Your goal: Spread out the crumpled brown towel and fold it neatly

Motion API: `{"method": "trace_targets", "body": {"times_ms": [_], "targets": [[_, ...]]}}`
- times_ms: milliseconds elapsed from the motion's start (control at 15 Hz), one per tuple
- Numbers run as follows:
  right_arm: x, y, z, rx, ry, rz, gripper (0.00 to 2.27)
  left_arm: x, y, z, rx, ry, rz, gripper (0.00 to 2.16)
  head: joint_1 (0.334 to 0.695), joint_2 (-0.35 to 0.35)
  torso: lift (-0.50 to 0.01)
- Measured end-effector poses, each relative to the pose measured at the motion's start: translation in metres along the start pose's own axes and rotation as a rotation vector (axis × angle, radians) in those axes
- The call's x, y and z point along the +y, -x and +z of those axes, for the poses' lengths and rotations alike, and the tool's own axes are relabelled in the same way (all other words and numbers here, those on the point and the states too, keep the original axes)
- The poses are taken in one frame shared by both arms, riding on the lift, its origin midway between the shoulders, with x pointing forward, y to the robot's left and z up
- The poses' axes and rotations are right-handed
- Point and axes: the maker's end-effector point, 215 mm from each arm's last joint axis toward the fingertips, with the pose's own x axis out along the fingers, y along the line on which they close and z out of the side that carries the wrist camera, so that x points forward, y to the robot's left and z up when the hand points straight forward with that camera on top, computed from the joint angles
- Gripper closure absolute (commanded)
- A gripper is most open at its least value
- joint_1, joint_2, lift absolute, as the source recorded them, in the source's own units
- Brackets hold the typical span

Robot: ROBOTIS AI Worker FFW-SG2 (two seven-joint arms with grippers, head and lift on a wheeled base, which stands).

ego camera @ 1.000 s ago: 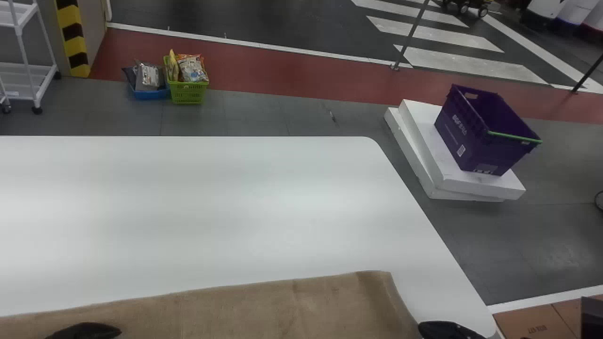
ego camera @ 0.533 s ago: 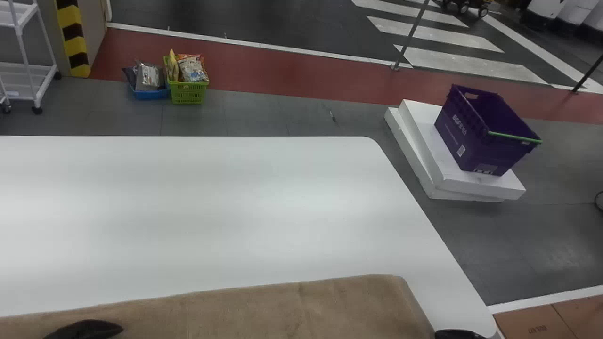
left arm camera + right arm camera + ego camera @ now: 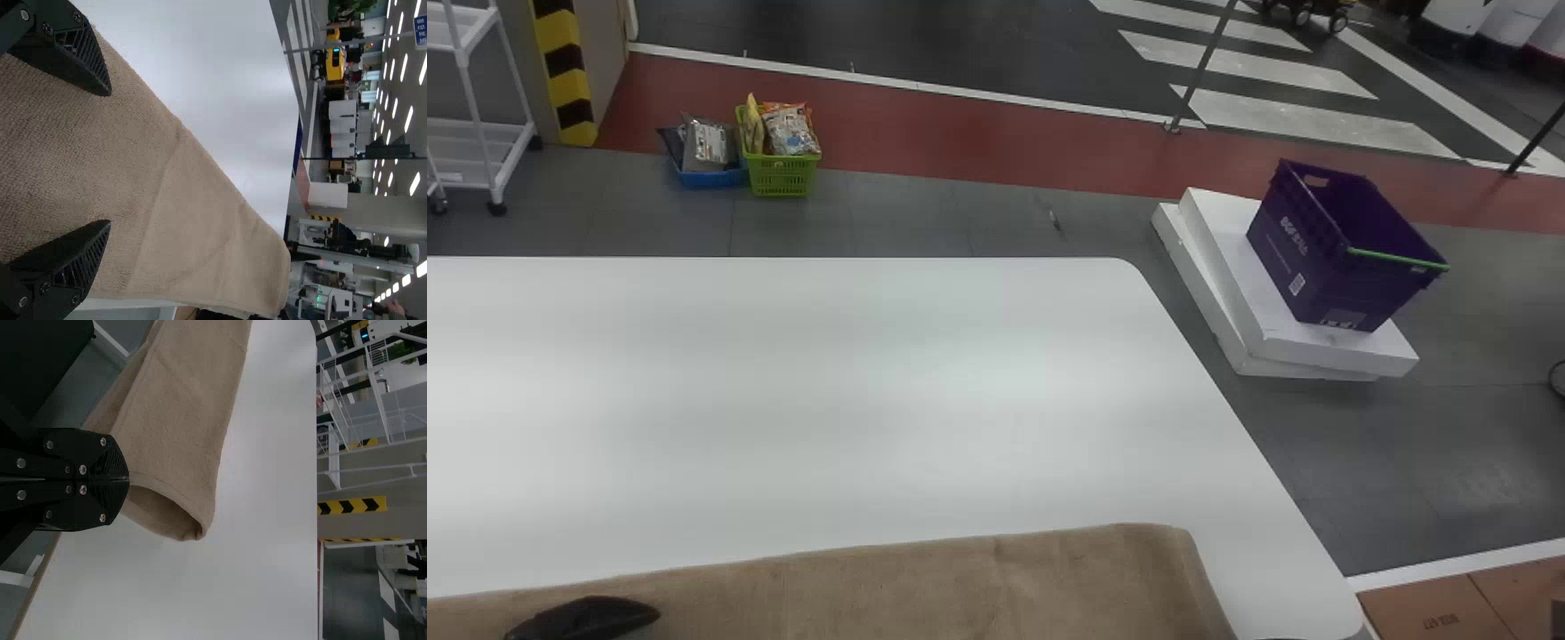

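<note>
On the robot's left, the left gripper [image 3: 110,157] is over the brown towel [image 3: 925,587] with its fingers apart, nothing pinched between them; contact with the cloth cannot be confirmed. The towel lies along the robot's side of the white table [image 3: 827,382], mostly spread, with light creases and a far edge running at a slant. At its right end the cloth doubles over into a rounded, open loop. There the right gripper [image 3: 129,480] has its fingers together on the hem, apparently just at the tips.

Risks noted: the grip looks shallow, so a brisk pull could let the hem slip and the loop spring open. With the left side unpinched, a sideways pull may drag or skew the whole towel rather than turn one layer. The slanted edge, if left uncorrected, would likely give uneven corners, and unsmoothed creases could be folded in.
</note>
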Motion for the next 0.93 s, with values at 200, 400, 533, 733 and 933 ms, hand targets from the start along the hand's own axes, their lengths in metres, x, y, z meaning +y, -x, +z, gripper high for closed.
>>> {"method": "trace_targets", "body": {"times_ms": [200, 400, 533, 733, 933], "targets": [[0.006, -0.013, -0.009, 0.044, 0.065, 0.018, 1.11, 0.0, 0.0, 0.0, 0.002, -0.001, 0.0, 0.14, 0.695, -0.35, -0.128], [0.007, -0.015, -0.01, 0.049, 0.092, 0.022, 0.0, 0.0, 0.0, -0.001, 0.004, -0.002, -0.001, 0.14, 0.695, -0.35, -0.128], [0.004, -0.011, -0.01, 0.041, 0.084, 0.015, 0.0, -0.001, 0.0, -0.001, 0.005, -0.004, -0.002, 0.14, 0.695, -0.35, -0.128], [-0.002, 0.0, -0.003, -0.012, 0.047, 0.006, 0.05, -0.002, 0.001, 0.0, 0.006, -0.007, -0.001, 0.14, 0.695, -0.35, -0.128], [-0.007, 0.001, 0.006, -0.055, -0.009, 0.003, 0.1, -0.002, 0.003, 0.0, 0.008, -0.008, 0.001, 0.15, 0.695, -0.35, -0.128]]}}
